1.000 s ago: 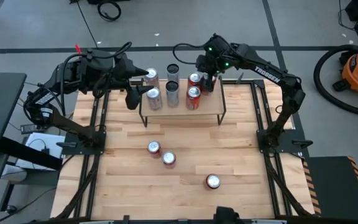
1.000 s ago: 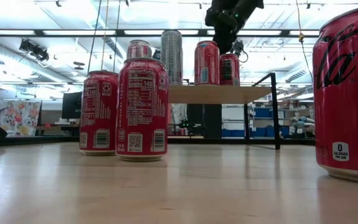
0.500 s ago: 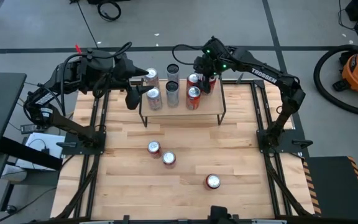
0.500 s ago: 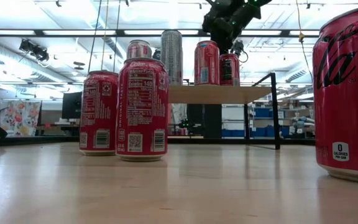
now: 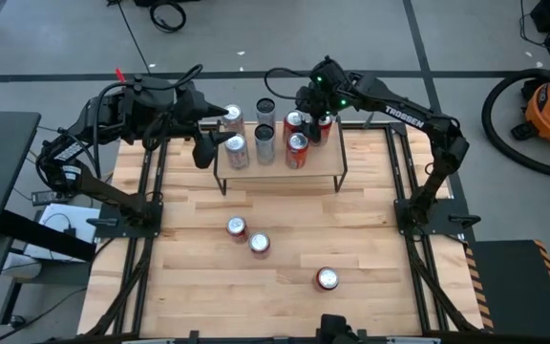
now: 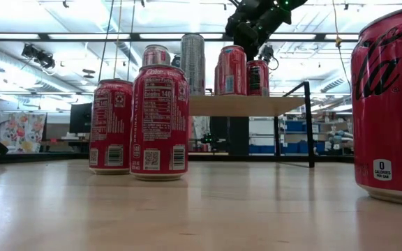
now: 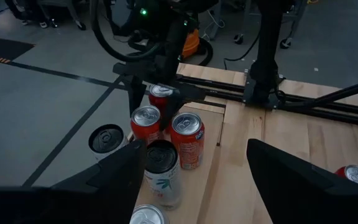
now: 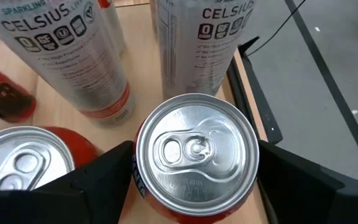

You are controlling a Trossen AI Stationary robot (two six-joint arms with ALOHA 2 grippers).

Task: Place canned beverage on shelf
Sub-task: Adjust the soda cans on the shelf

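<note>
High view: the right gripper [image 5: 306, 105] hangs over a red can [image 5: 293, 121] upright on the shelf [image 5: 323, 164] — left arm farther off. Right wrist view: its fingers [image 8: 306, 177] flank that can [image 8: 196, 149], apparently spread, not touching.

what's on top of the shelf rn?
On the shelf: five red cans and two tall silver cans. The right pincer straddles the back red can, covering much of it.

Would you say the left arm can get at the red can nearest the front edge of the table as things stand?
Probably not easily: the left gripper hangs beside the shelf, while that red can stands far across the table, though nothing blocks the way.
</note>
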